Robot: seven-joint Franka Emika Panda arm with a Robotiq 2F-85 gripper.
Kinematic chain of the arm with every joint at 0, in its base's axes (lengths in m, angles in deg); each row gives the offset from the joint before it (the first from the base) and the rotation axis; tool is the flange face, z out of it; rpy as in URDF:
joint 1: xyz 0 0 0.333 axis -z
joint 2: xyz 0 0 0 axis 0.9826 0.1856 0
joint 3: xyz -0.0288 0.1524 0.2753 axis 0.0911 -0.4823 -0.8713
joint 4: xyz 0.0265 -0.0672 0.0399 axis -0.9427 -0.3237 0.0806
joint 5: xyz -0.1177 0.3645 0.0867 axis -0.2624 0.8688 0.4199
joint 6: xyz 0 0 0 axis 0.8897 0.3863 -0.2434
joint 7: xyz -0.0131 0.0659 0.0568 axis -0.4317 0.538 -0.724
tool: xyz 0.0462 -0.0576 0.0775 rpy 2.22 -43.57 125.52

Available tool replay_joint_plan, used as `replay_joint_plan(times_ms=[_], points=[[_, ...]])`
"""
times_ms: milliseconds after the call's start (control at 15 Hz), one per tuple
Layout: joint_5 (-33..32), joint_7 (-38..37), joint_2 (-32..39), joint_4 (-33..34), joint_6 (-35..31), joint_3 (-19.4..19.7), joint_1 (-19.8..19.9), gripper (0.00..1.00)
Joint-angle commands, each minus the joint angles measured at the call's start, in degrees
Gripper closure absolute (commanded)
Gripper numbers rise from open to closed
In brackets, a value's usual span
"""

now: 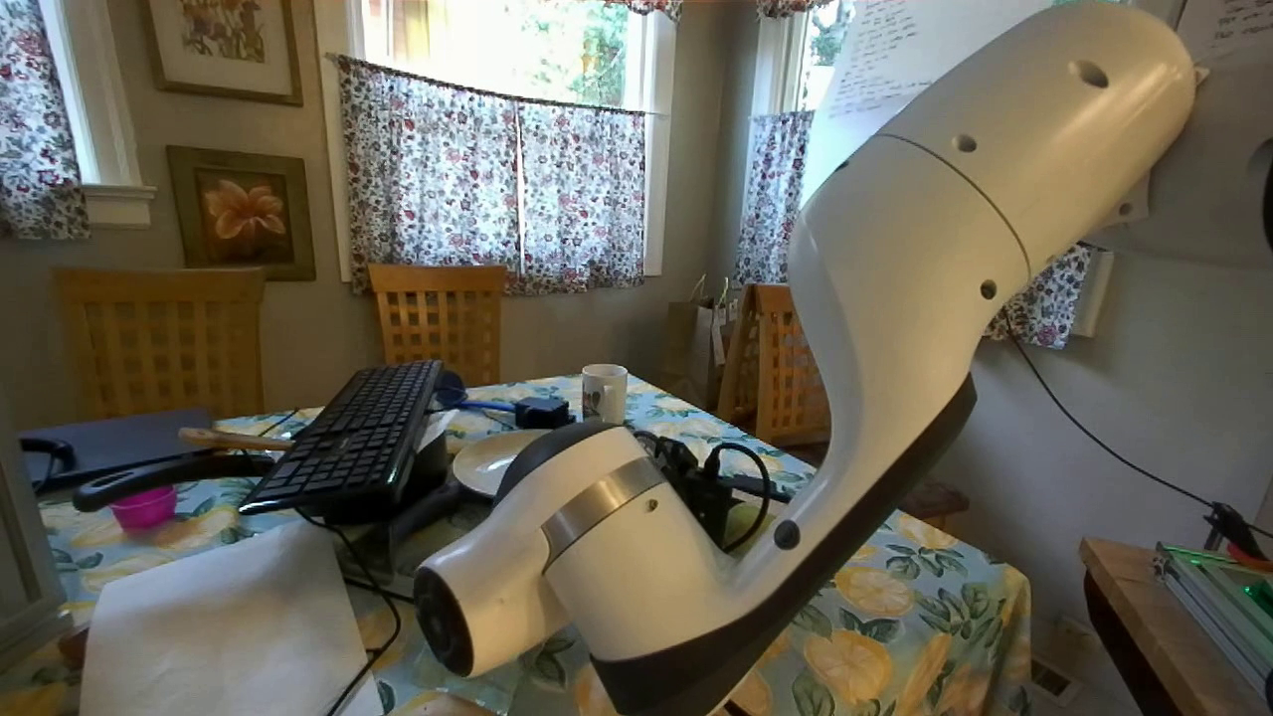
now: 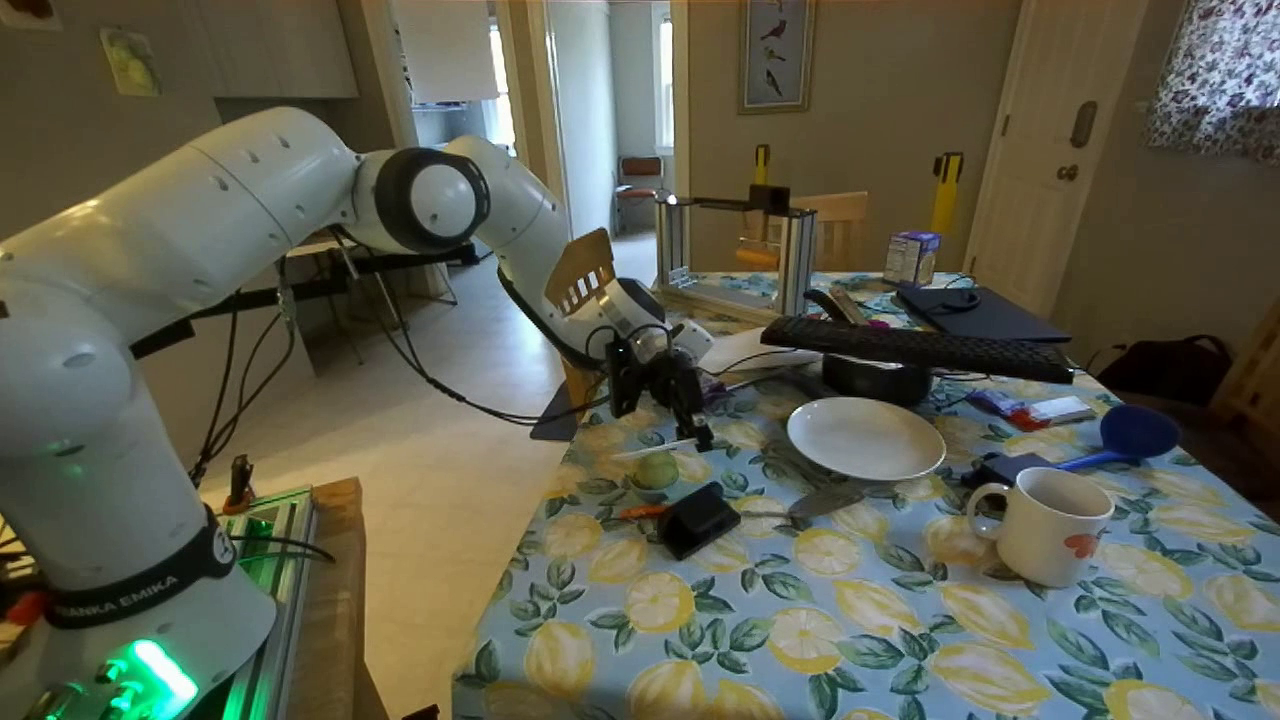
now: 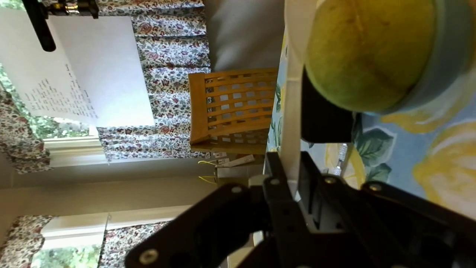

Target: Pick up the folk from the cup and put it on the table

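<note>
The black two-fingered gripper (image 3: 289, 158) is clamping a long, flat, whitish utensil (image 3: 292, 115) between its fingers. This utensil is apparently serving as the task's fork, though its far end is running out of the wrist view and is showing too small elsewhere to tell its shape. It is pointing sideways from the fingertips, above the pale blue, cloth-covered surface (image 2: 860, 640) printed with yellow lemons and green leaves. Just below it, a yellow-green round object (image 3: 372, 56) is sitting in a pale blue round holder (image 3: 455, 48); whether utensil and object are touching, the pictures are not making clear.

The white ceramic mug with a red heart (image 2: 1045, 530) is standing upright on the surface, well apart from the gripper. A wide, round, white plate (image 2: 865, 435) is lying between them. Near the round object, a small black box (image 2: 697, 520) is resting on the surface, an orange handle (image 2: 640, 512) and a flat metal blade (image 2: 828, 498) showing on opposite sides. A blue plastic ladle (image 2: 1140, 432) is lying near the mug, and a long black keyboard (image 2: 915, 347) is lying over a dark round pan (image 2: 876, 385). In an exterior view, the white jointed arm (image 1: 895, 249) is hiding the fingertips.
</note>
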Motion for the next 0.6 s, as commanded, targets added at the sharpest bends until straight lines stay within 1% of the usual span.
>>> replay_joint_plan(times_ms=[0, 533], points=[[-1.41, -0.91, -0.81, -1.50, 1.01, -2.16, 0.61, 0.96], [-1.94, 0.84, -0.67, -0.83, 2.00, -1.38, 3.44, 0.96]])
